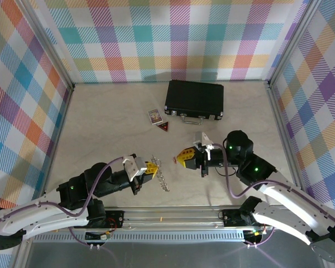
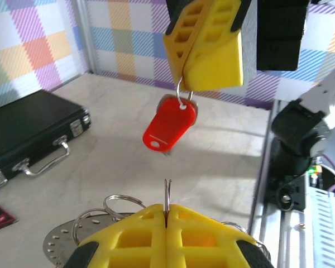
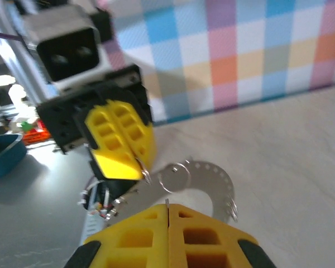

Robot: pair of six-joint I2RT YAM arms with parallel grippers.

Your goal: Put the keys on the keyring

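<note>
My right gripper (image 1: 181, 159) is shut on a small metal loop, and the key (image 2: 170, 125), with its bright red oval head, hangs below it above the table. In the left wrist view the right gripper (image 2: 185, 75) hangs at the top. Just left of it, my left gripper (image 1: 154, 167) is shut on one thin split ring of the keyring (image 1: 163, 180). That ring's edge stands up from the left gripper (image 2: 166, 209). The keyring's grey holed plate (image 3: 212, 176) curves between the left gripper (image 3: 138, 166) and my right gripper (image 3: 167, 207).
A black case (image 1: 194, 99) lies at the back of the table. In front of it are a small printed card (image 1: 154, 115) and a dark red triangular tag (image 1: 164, 127). Checked walls close in three sides; a metal rail (image 1: 173, 215) runs along the near edge.
</note>
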